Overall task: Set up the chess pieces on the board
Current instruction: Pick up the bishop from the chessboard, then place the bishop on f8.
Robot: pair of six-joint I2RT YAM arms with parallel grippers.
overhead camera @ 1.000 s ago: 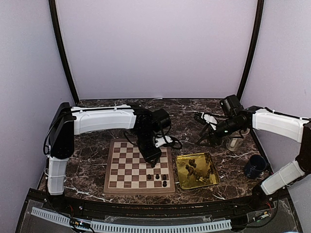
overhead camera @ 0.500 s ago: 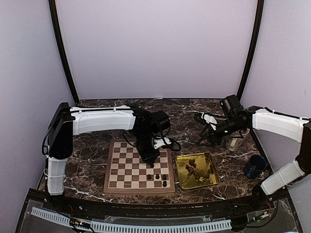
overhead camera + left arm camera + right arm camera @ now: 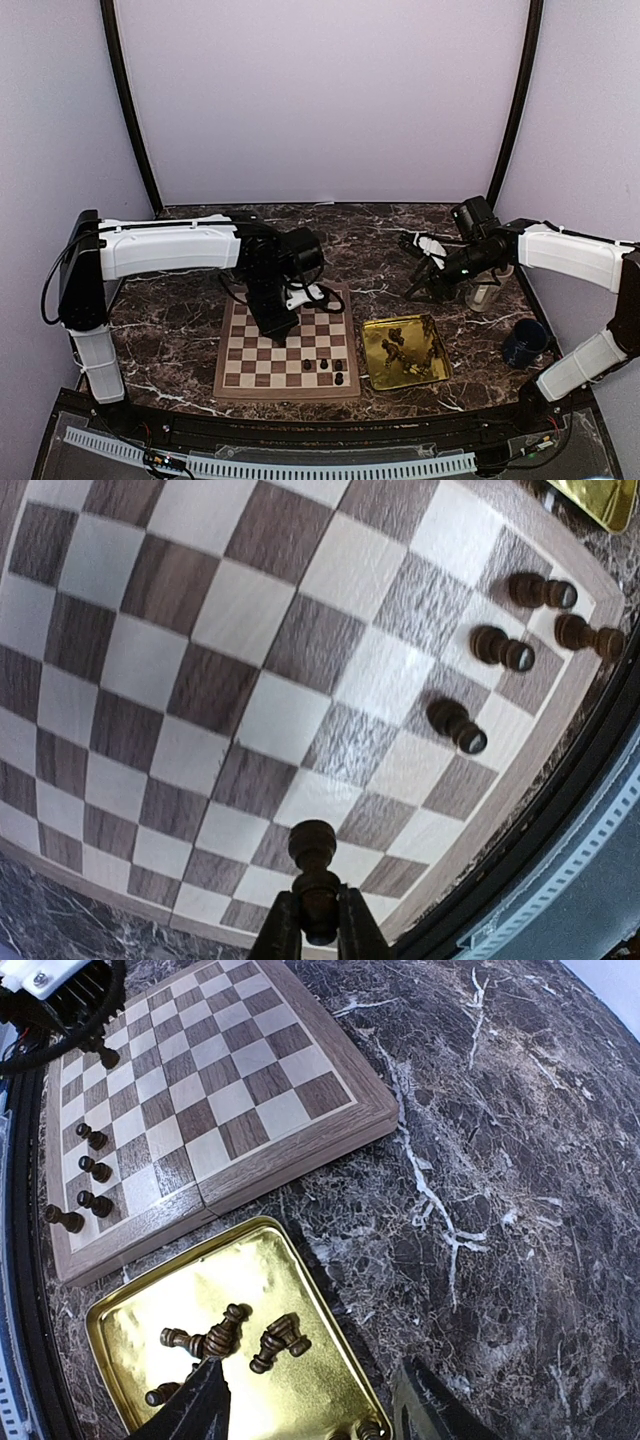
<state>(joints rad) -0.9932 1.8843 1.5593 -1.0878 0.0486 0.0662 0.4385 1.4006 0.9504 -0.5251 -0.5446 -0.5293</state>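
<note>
The checkered wooden board (image 3: 232, 381) lies in front of the arms and fills the left wrist view (image 3: 250, 610). My left gripper (image 3: 273, 322) hangs over the board's middle rows, shut on a dark chess piece (image 3: 314, 855) held upright above the squares. Several dark pieces (image 3: 324, 365) stand near the board's near right corner; they also show in the left wrist view (image 3: 500, 648). My right gripper (image 3: 418, 280) is open and empty (image 3: 315, 1415), above the far right edge of the gold tray (image 3: 300, 1250). Several pieces (image 3: 275, 1342) lie in the tray.
The gold tray (image 3: 372, 375) sits just right of the board on the dark marble table. A dark blue mug (image 3: 525, 342) and a clear glass (image 3: 485, 295) stand at the right. Purple walls close in the back and sides.
My left arm has swung left, carrying the held piece from the board's right side towards its middle. The right arm has not moved.
</note>
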